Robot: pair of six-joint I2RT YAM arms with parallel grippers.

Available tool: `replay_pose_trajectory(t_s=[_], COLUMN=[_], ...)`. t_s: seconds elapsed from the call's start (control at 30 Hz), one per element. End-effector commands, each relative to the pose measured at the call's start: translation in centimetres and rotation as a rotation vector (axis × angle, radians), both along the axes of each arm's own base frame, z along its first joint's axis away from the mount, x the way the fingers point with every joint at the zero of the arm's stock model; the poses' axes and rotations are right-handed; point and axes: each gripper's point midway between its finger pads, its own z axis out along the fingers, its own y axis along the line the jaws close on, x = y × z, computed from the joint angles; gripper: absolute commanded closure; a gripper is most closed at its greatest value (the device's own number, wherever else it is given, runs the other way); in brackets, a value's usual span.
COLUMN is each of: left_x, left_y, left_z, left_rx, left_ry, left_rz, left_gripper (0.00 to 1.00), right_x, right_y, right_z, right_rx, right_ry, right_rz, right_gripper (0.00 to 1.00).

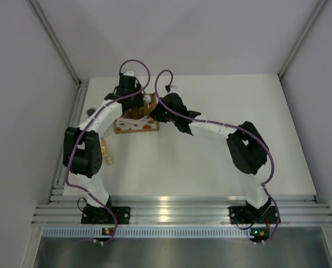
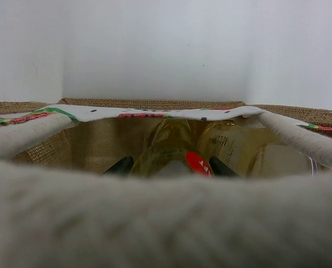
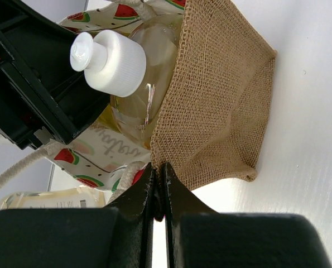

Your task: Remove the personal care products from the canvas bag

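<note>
Your left gripper (image 2: 171, 167) was down inside the canvas bag (image 1: 136, 125), its fingertips (image 2: 120, 166) standing apart on either side of the yellow-green bottle (image 2: 166, 151) with the red label (image 2: 199, 163); whether they squeezed it could not be told. Your right gripper (image 3: 157, 170) was closed on the bag's burlap rim. A white-capped bottle (image 3: 112, 58) of amber liquid stood upright in the bag, which sat at the far left of the table (image 1: 221, 162).
</note>
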Motion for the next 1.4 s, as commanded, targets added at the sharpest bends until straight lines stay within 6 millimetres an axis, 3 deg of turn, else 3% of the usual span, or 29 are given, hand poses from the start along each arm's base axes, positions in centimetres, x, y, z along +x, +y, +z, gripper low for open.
replay_pose_trajectory(t_s=[0.0,0.03,0.07,0.23,0.5,0.67,0.9,1.1,1.37], left_x=[0.7,0.8,0.7,1.3,1.0,0.3,-0.6,-1.4,-3.1], left_y=[-0.7,-0.7,-0.6,-0.7,-0.7,-0.2,0.3,0.6,0.3], left_z=[2.9,3.4,3.8,7.5,10.1,11.8,16.4,18.0,22.4], left_rx=[-0.024,-0.023,-0.019,-0.024,-0.022,-0.003,0.025,0.049,0.01], left_ry=[-0.071,-0.079,-0.075,-0.124,-0.147,-0.153,-0.204,-0.206,-0.264], left_rz=[-0.013,-0.012,-0.013,-0.018,-0.03,-0.033,-0.054,-0.071,-0.093], left_gripper=[0.9,0.98,1.0,1.0,1.0,1.0,1.0,1.0,1.0], right_x=[-1.1,-1.2,-1.1,-1.2,-1.1,-1.0,-0.9,-0.7,-0.7], right_y=[-0.9,-0.8,-0.8,-0.6,-0.4,-0.4,-0.2,0.0,-0.1], right_z=[-2.1,-2.1,-2.3,-2.1,-2.2,-2.2,-2.5,-2.3,-2.6], right_rx=[-0.052,-0.051,-0.054,-0.047,-0.042,-0.042,-0.038,-0.03,-0.04], right_ry=[0.062,0.063,0.065,0.065,0.066,0.065,0.074,0.074,0.072], right_rz=[0.024,0.028,0.026,0.031,0.034,0.036,0.03,0.029,0.032], right_gripper=[1.0,1.0,1.0,1.0,1.0,1.0,1.0,1.0,1.0])
